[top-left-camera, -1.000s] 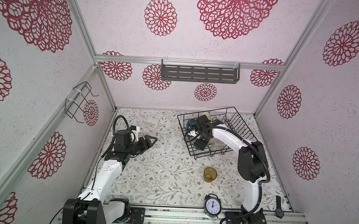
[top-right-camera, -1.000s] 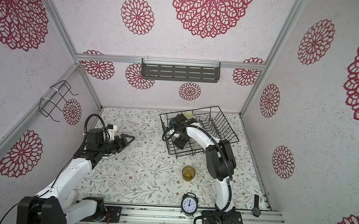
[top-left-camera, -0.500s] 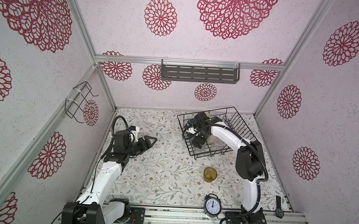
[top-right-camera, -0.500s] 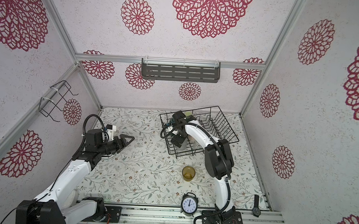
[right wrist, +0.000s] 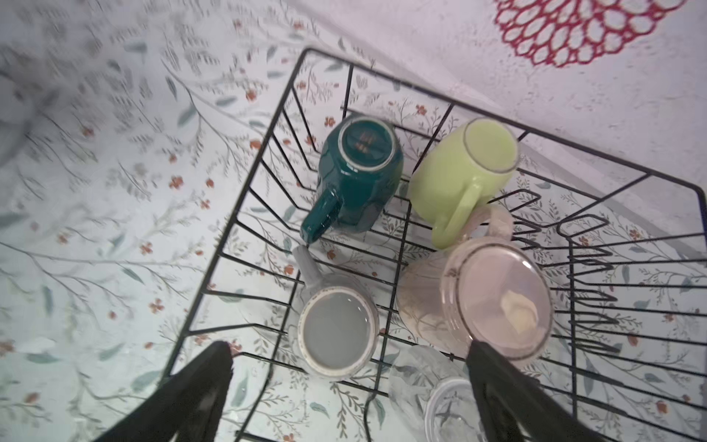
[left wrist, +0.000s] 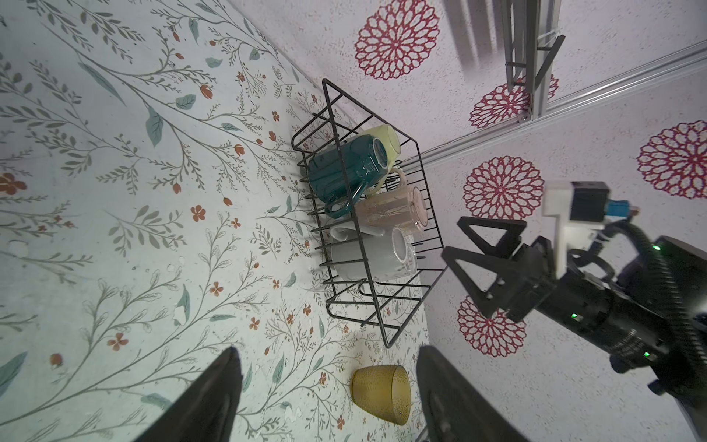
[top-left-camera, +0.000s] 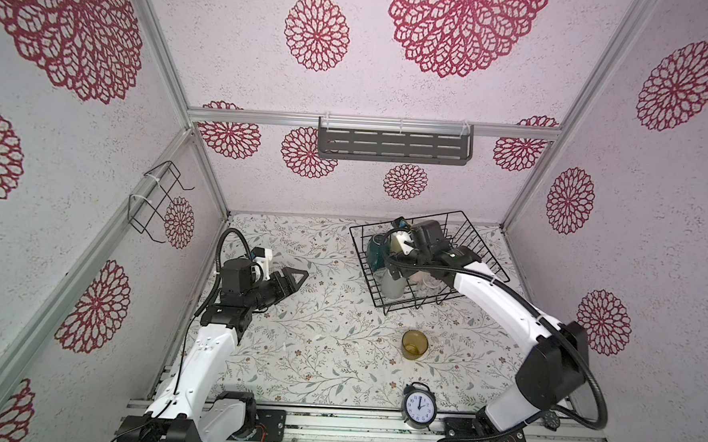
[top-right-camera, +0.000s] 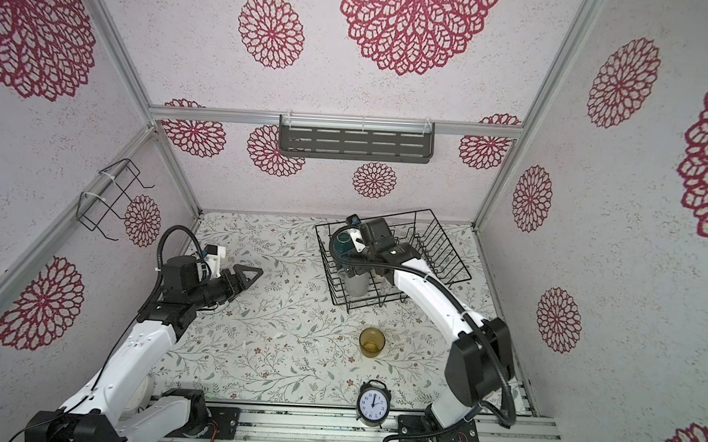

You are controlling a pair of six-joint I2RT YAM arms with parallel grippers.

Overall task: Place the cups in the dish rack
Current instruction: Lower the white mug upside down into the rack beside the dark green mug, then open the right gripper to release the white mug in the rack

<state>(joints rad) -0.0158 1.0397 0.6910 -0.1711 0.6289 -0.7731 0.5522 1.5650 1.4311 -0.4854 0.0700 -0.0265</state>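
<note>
1. Dish rack [right wrist: 530, 132]: black wire, rectangular, zigzag dividers, at the back right of the floral cloth.
   Holds:
   - dark teal mug [right wrist: 359, 172], glossy, base showing
   - yellow-green mug [right wrist: 459, 172], smooth, just beside it
   - pale pink mug [right wrist: 493, 302], fluted, pearly
   - grey mug [right wrist: 336, 333], matte
   - small clear glass [right wrist: 443, 405]
2. Amber glass tumbler [top-left-camera: 414, 345]: dimpled, upright on the cloth outside the rack.
3. My right pincer [right wrist: 350, 346]: spread wide, empty, above the rack.
4. My left pincer [left wrist: 327, 350]: spread, empty, well apart from the rack.

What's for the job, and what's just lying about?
Job: black wire dish rack, dark teal mug, yellow-green mug, pale pink mug, grey mug, clear glass, amber glass tumbler.
Lying about: round black alarm clock, grey slotted shelf, black wire wall holder.
</note>
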